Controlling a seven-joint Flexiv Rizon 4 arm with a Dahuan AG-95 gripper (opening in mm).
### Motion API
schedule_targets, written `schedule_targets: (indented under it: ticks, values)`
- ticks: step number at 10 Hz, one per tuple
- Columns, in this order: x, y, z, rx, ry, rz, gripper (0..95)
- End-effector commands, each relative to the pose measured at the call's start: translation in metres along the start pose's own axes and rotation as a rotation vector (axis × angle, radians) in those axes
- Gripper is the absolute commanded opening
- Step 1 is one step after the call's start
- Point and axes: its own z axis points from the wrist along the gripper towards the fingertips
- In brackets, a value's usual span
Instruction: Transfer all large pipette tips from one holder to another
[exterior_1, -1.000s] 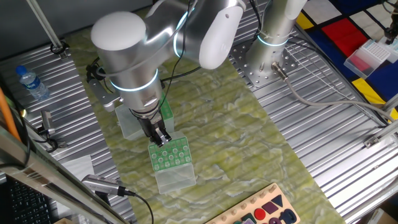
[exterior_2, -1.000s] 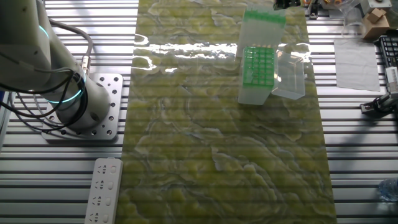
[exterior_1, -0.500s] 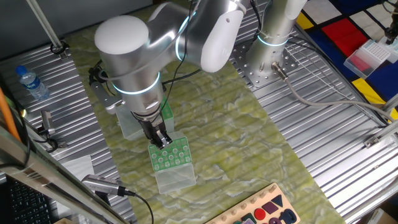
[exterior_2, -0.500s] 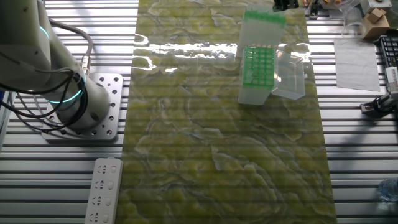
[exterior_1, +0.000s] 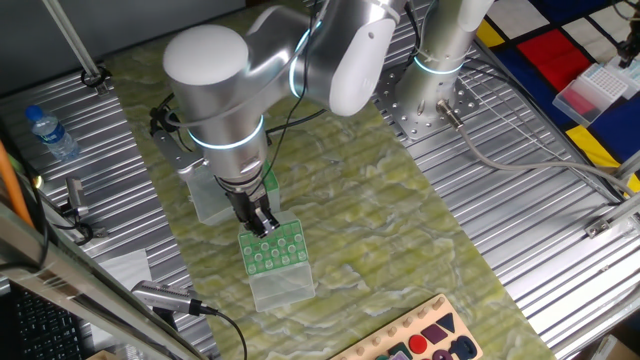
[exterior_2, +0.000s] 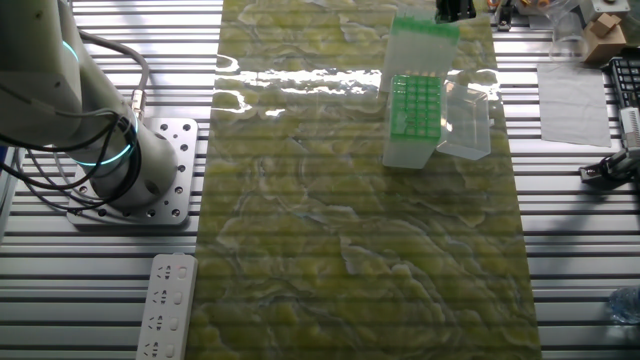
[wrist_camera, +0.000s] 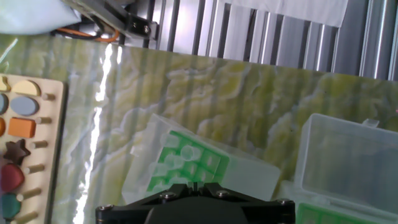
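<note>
Green-veined mat (exterior_1: 380, 200) covers middle of slatted metal table (exterior_1: 520, 230). Near rack (exterior_1: 273, 250) with green top sits at mat's front-left edge, rows of large pipette tips (exterior_1: 270, 252) showing as pale dots. Second rack (exterior_2: 423, 60) stands just behind it, clear open lid (exterior_2: 465, 125) beside. Gripper (exterior_1: 259, 222) hangs over rear edge of near rack, fingers pressed together in hand view; whether tip is pinched, cannot tell. Shape-sorting board (wrist_camera: 18, 149) lies at mat's end. Water bottle (exterior_1: 50, 135) on table's left side.
</note>
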Motion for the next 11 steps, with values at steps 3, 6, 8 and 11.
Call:
schedule_targets:
  ticks: [3,6,8,11]
  values:
    - [0.001,-0.002,0.003,0.001,-0.01,-0.007,0.0]
    - [0.003,-0.003,0.005,0.004,-0.008,-0.017,0.0]
    - [0.005,-0.005,0.006,0.009,-0.007,-0.031,0.0]
    - [0.013,-0.011,0.008,0.037,0.019,-0.133,0.0]
